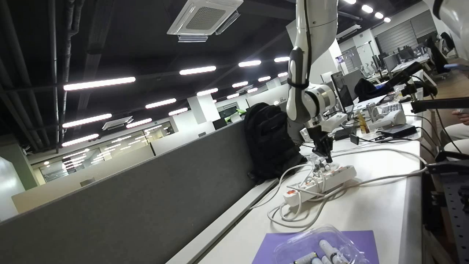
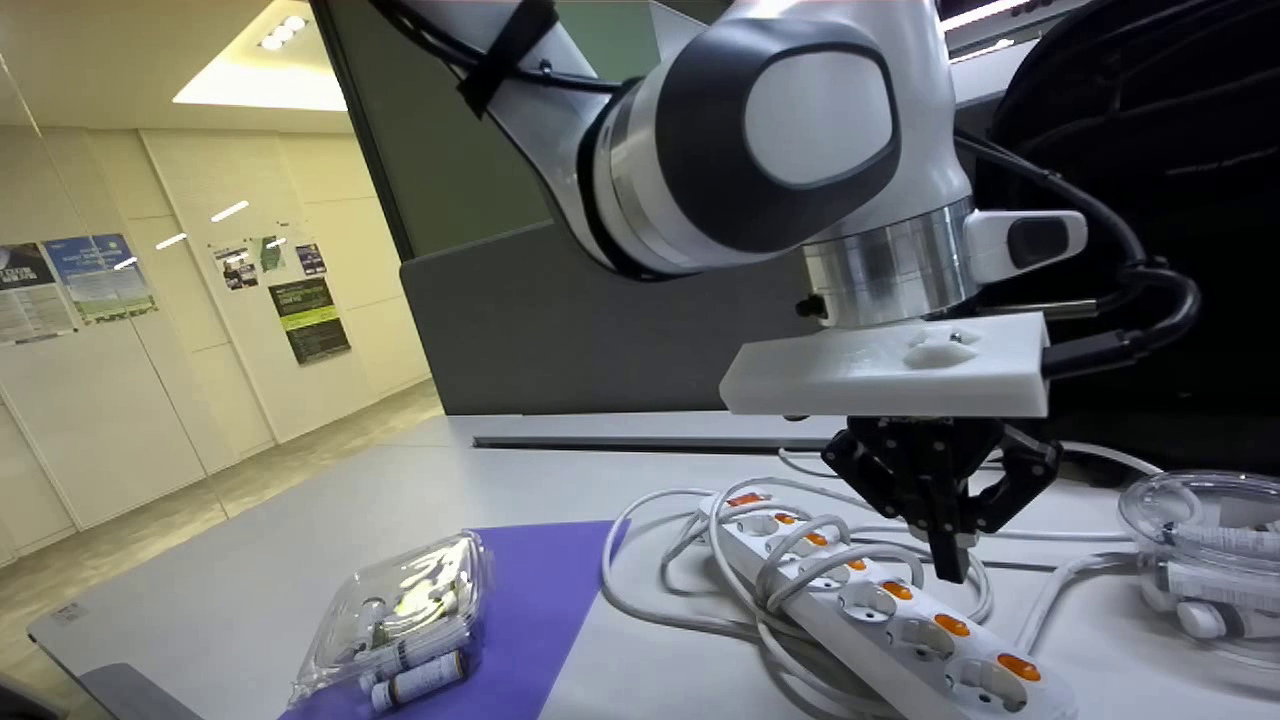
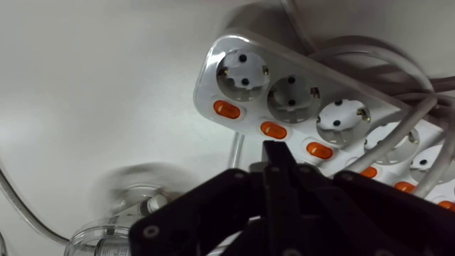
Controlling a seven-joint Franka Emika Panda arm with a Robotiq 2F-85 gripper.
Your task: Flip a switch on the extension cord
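The extension cord is a long white power strip [image 1: 339,179] on the white table, and it also shows in an exterior view [image 2: 835,640]. Its white cable [image 2: 735,560] loops loosely over the strip's middle. In the wrist view the strip [image 3: 305,131] has a row of round sockets beside orange switches, including an end switch [image 3: 226,109], a second switch [image 3: 273,130] and a third switch [image 3: 319,150]. My gripper [image 3: 275,145] is shut and empty, pointing down. Its tips [image 2: 950,565] appear apart from the strip, above the switch side near the cable-free end. Some switches are partly hidden by cable.
A clear round jar with small bottles [image 2: 1210,580] stands beside the strip. A purple sheet [image 2: 545,600] bears a clear plastic box [image 2: 400,610] with small bottles. A black backpack [image 1: 271,139] leans on the grey partition [image 1: 146,198]. Loose cable [image 1: 399,176] crosses the table.
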